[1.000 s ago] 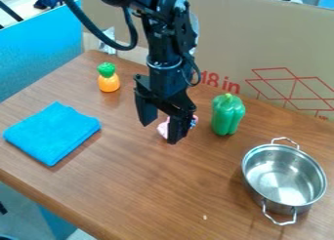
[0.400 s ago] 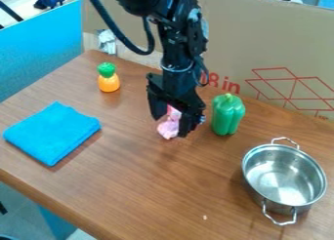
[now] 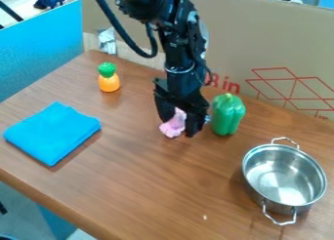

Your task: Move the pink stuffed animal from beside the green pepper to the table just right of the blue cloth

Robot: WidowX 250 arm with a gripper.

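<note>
The gripper (image 3: 178, 129) is low over the middle of the table, its fingers apart and pointing down. A pink toy (image 3: 172, 126) lies on the wood between and partly behind them; the gripper covers part of it, and I cannot tell if either finger touches it. Just right of the gripper, a green bell pepper (image 3: 227, 115) stands upright.
A silver two-handled pot (image 3: 284, 176) stands at the right. On the left lies a folded blue cloth (image 3: 52, 132). A small orange toy with a green top (image 3: 108, 78) stands farther back. Cardboard (image 3: 274, 49) walls off the table's rear.
The gripper has moved right and is now around the pink toy, close to the green pepper. More of the pink toy shows between the fingers than at first.
</note>
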